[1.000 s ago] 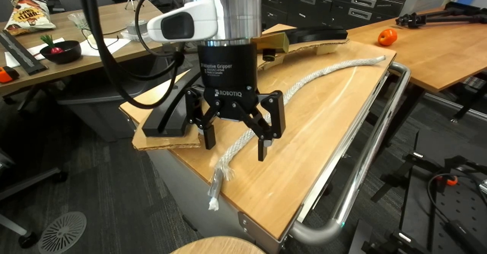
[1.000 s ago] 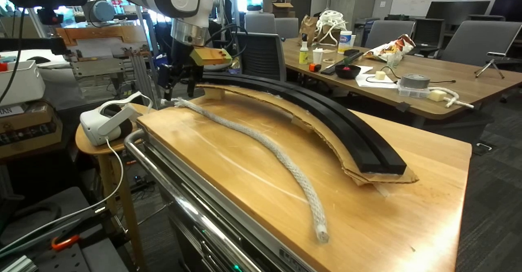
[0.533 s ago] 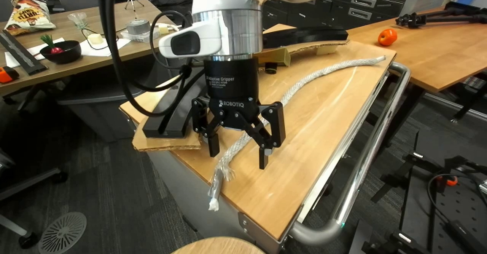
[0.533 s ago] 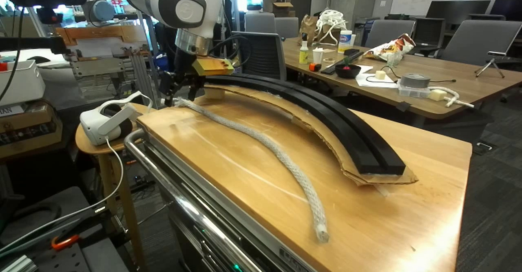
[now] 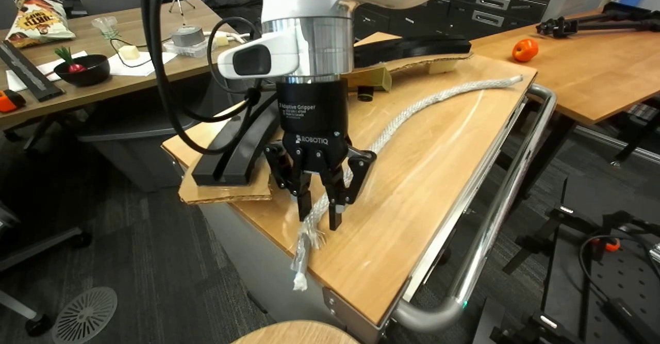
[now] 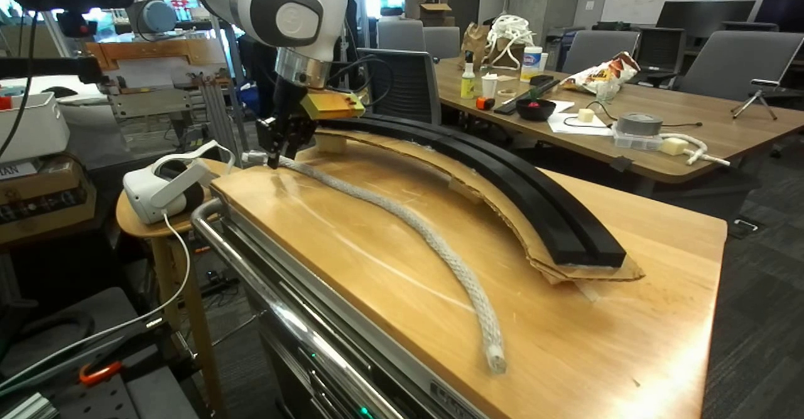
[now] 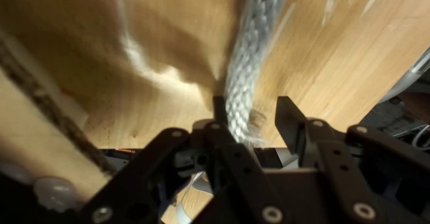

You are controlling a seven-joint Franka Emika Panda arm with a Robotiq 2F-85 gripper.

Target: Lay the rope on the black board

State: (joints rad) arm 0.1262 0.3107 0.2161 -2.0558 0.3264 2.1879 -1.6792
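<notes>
The whitish-grey braided rope [image 5: 438, 98] lies in a gentle curve along the wooden tabletop. Its frayed end [image 5: 309, 238], wrapped in clear film, pokes past the near edge. Around the rope close to that end stands my gripper [image 5: 319, 221], jaws part way together and pointing down. In the wrist view the rope [image 7: 247, 62] runs between my gripper's [image 7: 252, 99] fingers, against one finger; a gap shows on the side of the facing finger [image 7: 285, 116]. The arc-shaped black board [image 6: 502, 174] rests beside the rope; my arm hides its middle in an exterior view.
Cardboard [image 6: 521, 237] sticks out under the black board. A chrome tube rail [image 5: 484, 246] follows the tabletop's side. A stool with a white headset [image 6: 166, 186] stands by the near corner. A side table [image 6: 710, 124] carries a bowl, tape and a chip bag.
My gripper has come down over the rope, and its fingers have moved closer together. The rope's frayed end has shifted slightly to the right in an exterior view.
</notes>
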